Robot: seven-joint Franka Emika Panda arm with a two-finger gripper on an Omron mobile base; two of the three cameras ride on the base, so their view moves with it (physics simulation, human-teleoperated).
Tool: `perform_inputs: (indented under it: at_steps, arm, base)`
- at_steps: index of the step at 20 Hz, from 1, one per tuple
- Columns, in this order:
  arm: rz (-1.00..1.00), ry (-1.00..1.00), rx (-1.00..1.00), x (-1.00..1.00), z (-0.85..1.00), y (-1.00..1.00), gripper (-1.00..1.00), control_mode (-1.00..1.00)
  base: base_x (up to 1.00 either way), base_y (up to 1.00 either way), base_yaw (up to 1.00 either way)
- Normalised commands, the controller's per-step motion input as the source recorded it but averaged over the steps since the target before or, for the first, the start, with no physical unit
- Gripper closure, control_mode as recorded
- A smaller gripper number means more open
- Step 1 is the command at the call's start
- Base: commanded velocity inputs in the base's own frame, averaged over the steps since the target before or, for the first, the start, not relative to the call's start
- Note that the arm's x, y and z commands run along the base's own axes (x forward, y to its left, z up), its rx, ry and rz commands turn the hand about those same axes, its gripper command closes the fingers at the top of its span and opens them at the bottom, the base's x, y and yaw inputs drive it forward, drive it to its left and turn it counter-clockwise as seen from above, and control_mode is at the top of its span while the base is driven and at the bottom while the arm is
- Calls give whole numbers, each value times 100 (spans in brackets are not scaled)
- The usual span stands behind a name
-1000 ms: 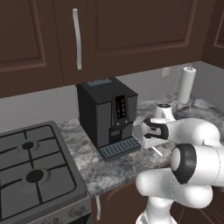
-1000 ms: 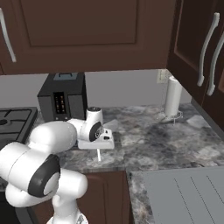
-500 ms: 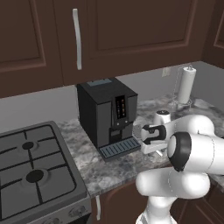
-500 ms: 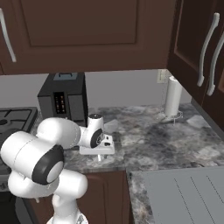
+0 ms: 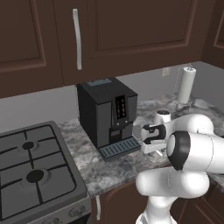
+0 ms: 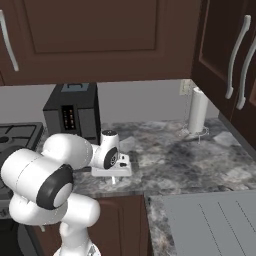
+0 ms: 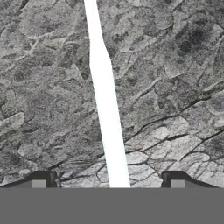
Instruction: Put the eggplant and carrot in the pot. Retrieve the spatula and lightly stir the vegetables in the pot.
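Note:
A long white spatula (image 7: 107, 113) lies flat on the grey marble counter (image 7: 175, 87), its handle running straight up the hand view. My gripper (image 7: 109, 181) hangs low over it, open, with one dark fingertip (image 7: 41, 180) on each side of the handle and a gap to both. In the right base view the gripper (image 6: 113, 174) points down at the counter just right of the coffee machine, with a bit of the spatula (image 6: 114, 180) under it. The white hand (image 5: 151, 142) also appears in the left base view. The pot, eggplant and carrot are out of view.
A black coffee machine (image 5: 107, 116) (image 6: 75, 112) stands close to the left of the hand. A gas stove (image 5: 30, 170) lies further left. A paper towel roll (image 6: 197, 110) stands at the back right. Dark cabinets hang overhead.
The hand has sunk towards the counter over the spatula, and the elbow has swung forward. The base, the coffee machine and the spatula have stayed put.

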Motion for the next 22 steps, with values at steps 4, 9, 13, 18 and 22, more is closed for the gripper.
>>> perform_inputs:
  at_steps: [4, 9, 13, 18, 22]
  arm:
    - [0, 0, 0, 0, -1, 0, 100, -100]
    - [0, 0, 0, 0, 0, 0, 100, -100]
    - [0, 0, 0, 0, 0, 0, 100, -100]
    - [0, 7, 0, 0, 0, 0, 100, -100]
    - [-2, 3, -1, -25, 42, -5, 100, -100]
  base:
    - [0, 0, 0]
    - [0, 0, 0]
    - [0, 0, 0]
    - [0, 0, 0]
    - [0, 0, 0]
